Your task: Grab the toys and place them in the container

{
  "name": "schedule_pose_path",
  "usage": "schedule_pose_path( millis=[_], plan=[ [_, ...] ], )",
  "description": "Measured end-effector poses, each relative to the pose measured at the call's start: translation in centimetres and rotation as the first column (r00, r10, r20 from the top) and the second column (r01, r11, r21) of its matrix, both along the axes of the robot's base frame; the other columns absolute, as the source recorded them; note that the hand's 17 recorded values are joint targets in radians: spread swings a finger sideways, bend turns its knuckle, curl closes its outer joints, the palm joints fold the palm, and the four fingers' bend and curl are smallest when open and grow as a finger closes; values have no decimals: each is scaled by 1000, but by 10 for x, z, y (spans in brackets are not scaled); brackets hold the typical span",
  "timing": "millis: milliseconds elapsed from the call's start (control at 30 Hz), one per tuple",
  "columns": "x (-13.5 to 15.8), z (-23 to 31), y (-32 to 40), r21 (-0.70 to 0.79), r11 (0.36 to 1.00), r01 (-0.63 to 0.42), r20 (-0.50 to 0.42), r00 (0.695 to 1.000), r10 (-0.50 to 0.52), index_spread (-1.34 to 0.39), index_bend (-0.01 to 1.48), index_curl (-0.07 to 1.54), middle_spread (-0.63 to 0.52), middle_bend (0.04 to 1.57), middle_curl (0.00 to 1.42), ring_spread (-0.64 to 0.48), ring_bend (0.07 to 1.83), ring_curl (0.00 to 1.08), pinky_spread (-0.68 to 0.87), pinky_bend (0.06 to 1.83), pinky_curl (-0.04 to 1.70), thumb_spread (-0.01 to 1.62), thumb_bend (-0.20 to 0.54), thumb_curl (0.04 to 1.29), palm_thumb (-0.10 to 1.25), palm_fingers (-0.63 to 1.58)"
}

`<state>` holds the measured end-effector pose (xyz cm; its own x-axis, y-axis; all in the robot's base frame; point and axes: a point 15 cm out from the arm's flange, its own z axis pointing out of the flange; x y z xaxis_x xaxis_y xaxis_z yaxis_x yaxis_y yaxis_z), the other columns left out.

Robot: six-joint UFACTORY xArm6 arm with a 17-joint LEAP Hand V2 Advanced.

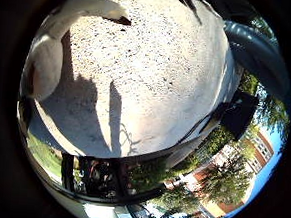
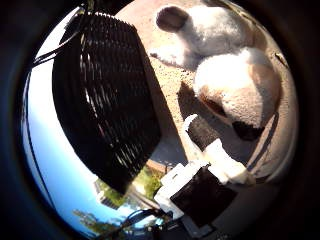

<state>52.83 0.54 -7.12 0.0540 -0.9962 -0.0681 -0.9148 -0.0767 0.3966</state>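
Outdoors, bright sun, hard shadows. The surface under the palm is pale gravelly concrete (image 1: 153,69), and it fills most of the little finger side view.

Toy: white and tan plush dog (image 2: 235,85), lying on the concrete close to the palm. Thumb side view shows it best: rounded head with a dark eye patch and a black nose, and a grey-lined ear further back. The little finger side view only catches a white plush edge of it at the rim.

Container: black slatted crate (image 2: 105,95), standing on the concrete just beside the plush dog, with a strip of bare ground between them. Its ribbed wall takes up much of the thumb side view. Nothing is visible inside it from here.

Right hand (image 2: 210,170): white and black finger parts reach toward the plush dog's head, one fingertip right by the muzzle. I cannot tell whether it touches. The fingers look extended rather than curled, and nothing is held in them.

A dark rounded tube (image 1: 255,51) curves past the concrete's edge. Background beyond the slab is trees, grass and a red-brick building (image 1: 260,147).
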Motion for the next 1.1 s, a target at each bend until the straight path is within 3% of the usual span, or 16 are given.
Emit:
schedule_pose_path(
  millis=[133, 333, 467, 600, 833, 1100],
  plan=[
    [-5, -6, 0, -28, 999, -28, -17, 999, 28, 73, 163, 215, 148, 203, 381, 289, 564, 334, 432, 730, 228, 1097, -30, 333, 566, 232],
    [-21, -11, -3, -89, 993, -72, -74, 995, 66, 20, 126, 193, 33, 301, 426, 238, 718, 378, 432, 868, 241, 1095, -11, 351, 627, 490],
    [-28, -16, -3, -89, 993, -76, -98, 993, 67, -99, 133, 163, -42, 462, 496, 185, 882, 427, 412, 1020, 281, 1090, -4, 388, 723, 799],
    [-31, -18, -4, -88, 993, -82, -109, 991, 72, -248, 205, 148, -89, 719, 635, 125, 1091, 524, 375, 1142, 360, 1074, -14, 424, 788, 1131],
    [-30, -17, -7, -82, 993, -80, -105, 992, 71, -488, 313, 95, -166, 968, 839, 7, 1294, 657, 290, 1337, 495, 1045, 9, 496, 942, 1079],
    [-21, 32, -38, -66, 997, -30, -94, 995, 23, -711, 527, 50, -203, 1070, 973, -60, 1368, 724, 213, 1464, 612, 1071, 19, 613, 1038, 1025]
  ],
)
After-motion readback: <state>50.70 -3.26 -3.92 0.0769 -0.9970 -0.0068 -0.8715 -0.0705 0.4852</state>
